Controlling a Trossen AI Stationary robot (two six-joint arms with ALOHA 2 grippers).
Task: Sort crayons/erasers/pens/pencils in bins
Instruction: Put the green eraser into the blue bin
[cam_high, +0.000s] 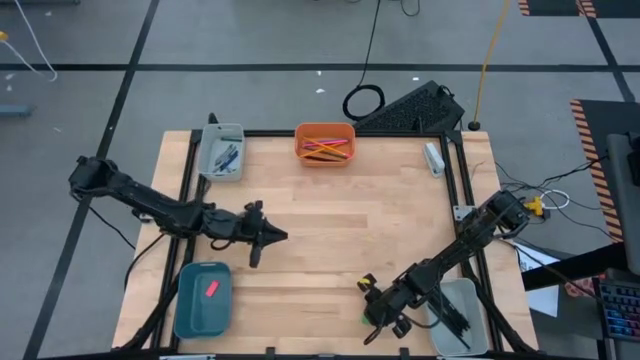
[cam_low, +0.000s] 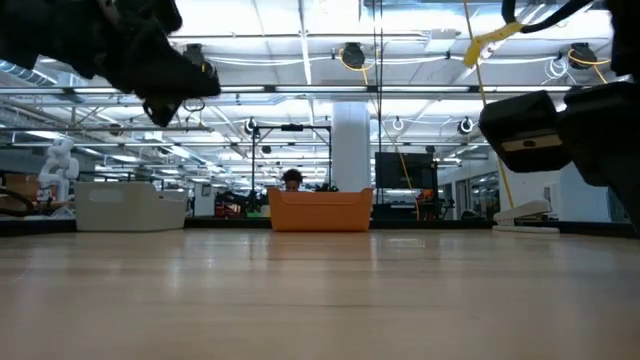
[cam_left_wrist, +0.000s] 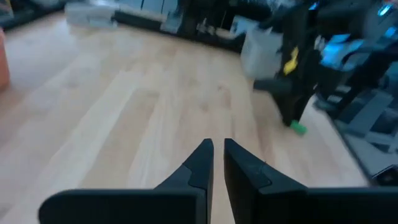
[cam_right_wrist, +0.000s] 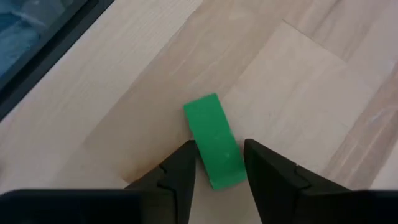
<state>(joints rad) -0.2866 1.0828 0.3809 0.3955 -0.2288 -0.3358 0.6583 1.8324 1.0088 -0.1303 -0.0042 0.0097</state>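
Between our right gripper's (cam_right_wrist: 217, 163) parted fingers lies the green eraser (cam_right_wrist: 213, 140), flat on the pale wooden surface (cam_high: 330, 230). Our left gripper (cam_left_wrist: 217, 163), fingers nearly together, hovers over bare boards. Beyond, a lit hall, with the orange bin (cam_low: 320, 210) at the far edge.

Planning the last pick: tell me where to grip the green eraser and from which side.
Grip the green eraser across its two long sides, coming straight down from above: it lies flat on the table, and the right gripper already straddles its narrow width with fingers open.
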